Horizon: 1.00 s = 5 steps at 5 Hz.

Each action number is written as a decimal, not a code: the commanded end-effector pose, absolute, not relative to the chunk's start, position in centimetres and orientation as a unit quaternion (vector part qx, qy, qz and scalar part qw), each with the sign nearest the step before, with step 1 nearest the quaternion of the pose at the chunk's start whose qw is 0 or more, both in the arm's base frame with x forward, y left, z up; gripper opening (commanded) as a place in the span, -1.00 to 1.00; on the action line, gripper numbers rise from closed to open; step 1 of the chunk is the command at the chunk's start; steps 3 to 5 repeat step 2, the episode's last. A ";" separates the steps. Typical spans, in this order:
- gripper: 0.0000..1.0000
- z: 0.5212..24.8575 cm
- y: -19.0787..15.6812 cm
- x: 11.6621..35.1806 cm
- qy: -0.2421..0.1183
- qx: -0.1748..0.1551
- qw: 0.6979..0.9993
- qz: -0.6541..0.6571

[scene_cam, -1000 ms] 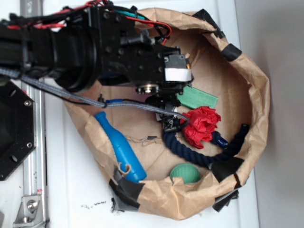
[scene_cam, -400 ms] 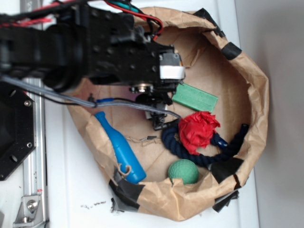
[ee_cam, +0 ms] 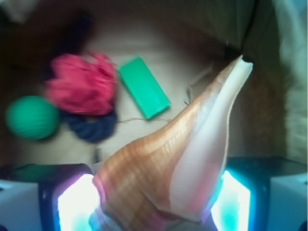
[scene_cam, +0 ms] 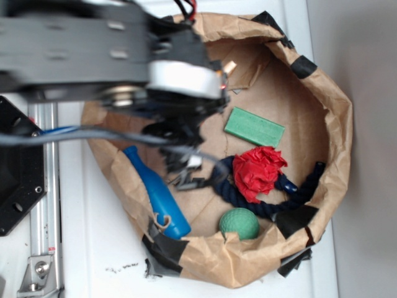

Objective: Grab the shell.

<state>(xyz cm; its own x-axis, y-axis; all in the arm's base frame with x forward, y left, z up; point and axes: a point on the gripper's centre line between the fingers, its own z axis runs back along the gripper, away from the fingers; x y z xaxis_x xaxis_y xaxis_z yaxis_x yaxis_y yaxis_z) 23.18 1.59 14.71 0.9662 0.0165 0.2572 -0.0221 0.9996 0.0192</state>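
The robot arm is seen blurred across the upper left of the exterior view, reaching over the left rim of a brown paper bag that is rolled open like a bowl on a white table. The bag's rim is patched with black tape at several places.

On the bag's floor, a dark blue rope is laid in a curve near the lower right edge, and a red crumpled cloth is set on top of it. A blue bottle-shaped toy is leaned along the lower left wall, its narrow neck directed toward the upper left. A green block is placed flat toward the upper right of the floor, apart from the cloth. A green ball is lodged at the bottom edge, just beside the rope.

The gripper is shown from the wrist view with its two fingers pinched on the shell, one on each side of the wide, whorled end. The shell is held clear of the bag's floor, in front of the camera. Its long axis is run from lower left to upper right in that view, with the tapering point directed away from the gripper toward the bag's far wall. An orange-tan banded side and a cream-white lip are presented. In the exterior view the shell cannot be made out beneath the blurred arm.
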 end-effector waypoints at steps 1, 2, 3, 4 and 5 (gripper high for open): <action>-1.00 20.4 0.8 22.6 -0.170 0.002 0.985 0.014; -1.00 20.7 0.7 21.9 -0.165 0.007 0.986 0.014; -1.00 20.7 0.7 21.9 -0.165 0.007 0.986 0.014; -1.00 20.7 0.7 21.9 -0.165 0.007 0.986 0.014; -1.00 20.7 0.7 21.9 -0.165 0.007 0.986 0.014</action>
